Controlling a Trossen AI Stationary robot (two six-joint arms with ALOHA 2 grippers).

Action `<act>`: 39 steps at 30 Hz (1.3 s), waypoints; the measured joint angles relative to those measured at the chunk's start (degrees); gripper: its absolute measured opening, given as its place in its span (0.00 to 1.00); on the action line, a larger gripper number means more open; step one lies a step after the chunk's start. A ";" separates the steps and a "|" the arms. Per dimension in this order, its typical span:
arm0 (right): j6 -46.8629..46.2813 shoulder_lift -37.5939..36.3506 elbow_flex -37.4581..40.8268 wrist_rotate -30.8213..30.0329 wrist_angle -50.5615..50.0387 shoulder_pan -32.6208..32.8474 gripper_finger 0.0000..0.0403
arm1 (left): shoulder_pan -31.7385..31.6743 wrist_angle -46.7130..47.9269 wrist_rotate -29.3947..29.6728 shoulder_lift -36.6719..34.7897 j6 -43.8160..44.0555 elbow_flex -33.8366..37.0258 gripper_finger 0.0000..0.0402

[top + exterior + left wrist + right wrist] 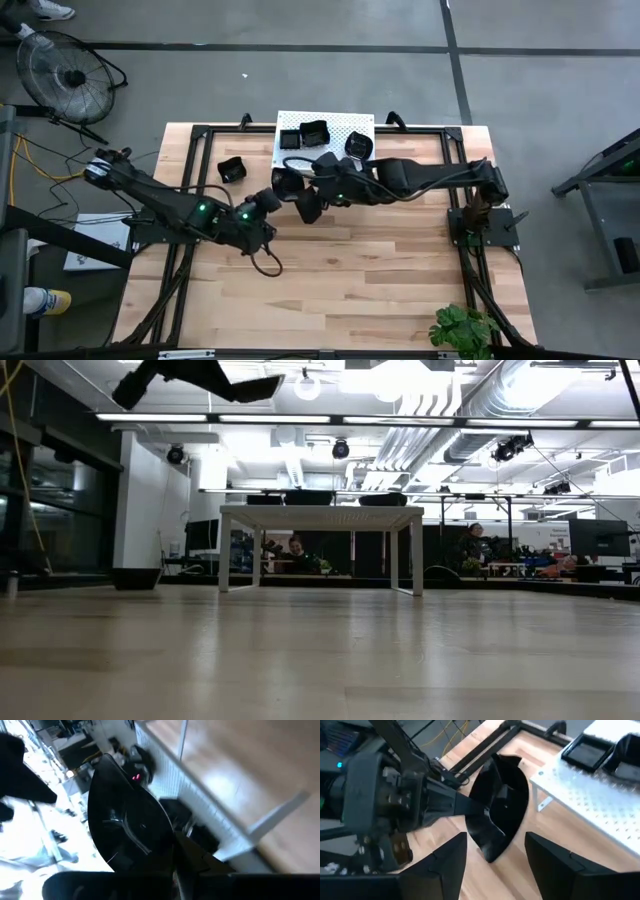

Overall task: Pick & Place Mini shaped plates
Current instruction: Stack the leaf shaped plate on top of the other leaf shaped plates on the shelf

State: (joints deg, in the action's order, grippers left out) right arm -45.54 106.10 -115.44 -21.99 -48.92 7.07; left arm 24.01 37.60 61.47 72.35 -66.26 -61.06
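Our left gripper (470, 807) clenches a glossy black wavy-rimmed mini plate (501, 805) in the air beside the white perforated stand's (600, 802) edge; the right gripper (495, 865) stands released. A weak edge pinch could drop it.

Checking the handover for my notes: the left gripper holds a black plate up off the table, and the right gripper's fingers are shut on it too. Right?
Not quite. The right gripper is open, its fingers on either side of the black plate without closing on it, as the right wrist view shows. The left gripper does hold the plate up off the table.
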 joint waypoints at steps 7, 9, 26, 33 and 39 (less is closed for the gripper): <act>7.42 2.07 -0.02 -5.02 4.23 0.32 0.48 | -0.04 0.13 8.96 4.76 -5.76 -0.02 0.00; 9.13 3.00 0.00 -7.33 4.04 0.52 0.48 | 0.00 0.89 10.71 5.77 -5.75 0.00 0.00; 20.53 4.71 0.00 -23.89 3.82 3.58 0.48 | -0.05 1.49 18.20 7.09 -5.99 0.00 0.00; 20.55 6.35 0.00 -23.40 4.31 1.95 0.48 | -0.06 1.41 17.75 7.09 -5.91 0.00 0.00; 20.06 6.93 0.02 -22.73 5.27 0.82 0.48 | -0.06 1.41 17.66 7.09 -5.52 0.02 0.00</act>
State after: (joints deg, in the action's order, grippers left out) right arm -25.48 113.03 -115.42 -44.72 -43.65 7.90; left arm 23.94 39.01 79.13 79.44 -71.77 -61.04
